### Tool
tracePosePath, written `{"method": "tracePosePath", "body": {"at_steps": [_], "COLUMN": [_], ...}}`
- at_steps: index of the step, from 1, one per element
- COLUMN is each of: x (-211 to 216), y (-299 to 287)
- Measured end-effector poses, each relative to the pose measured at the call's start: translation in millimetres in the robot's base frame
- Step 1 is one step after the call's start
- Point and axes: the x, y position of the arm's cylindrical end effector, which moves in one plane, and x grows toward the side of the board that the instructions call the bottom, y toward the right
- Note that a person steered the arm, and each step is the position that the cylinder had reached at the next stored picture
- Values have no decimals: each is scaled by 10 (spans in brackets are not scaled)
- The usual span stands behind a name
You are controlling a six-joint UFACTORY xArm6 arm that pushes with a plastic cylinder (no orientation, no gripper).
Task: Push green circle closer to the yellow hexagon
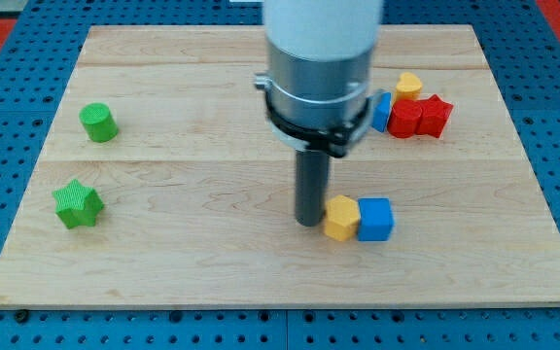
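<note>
My tip [308,223] rests on the wooden board [212,262], holding nothing, touching the yellow hexagon [340,217] on its left side. A blue cube [375,219] sits against the hexagon's right. The green circle [98,123] lies well apart, toward the view's upper left.

Bright, even overhead light; soft short shadows under blocks; arm housing [321,39] slightly blurred, overexposed.
</note>
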Motion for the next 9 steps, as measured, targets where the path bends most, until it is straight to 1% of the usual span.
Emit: {"method": "tracePosePath", "body": {"at_steps": [1,2,3,4,5,6,8,9], "x": [100,100,14,-85,-414,-570,-558,-672], "y": [415,811,436,-291,-936,-1327,-1438,-1874]}}
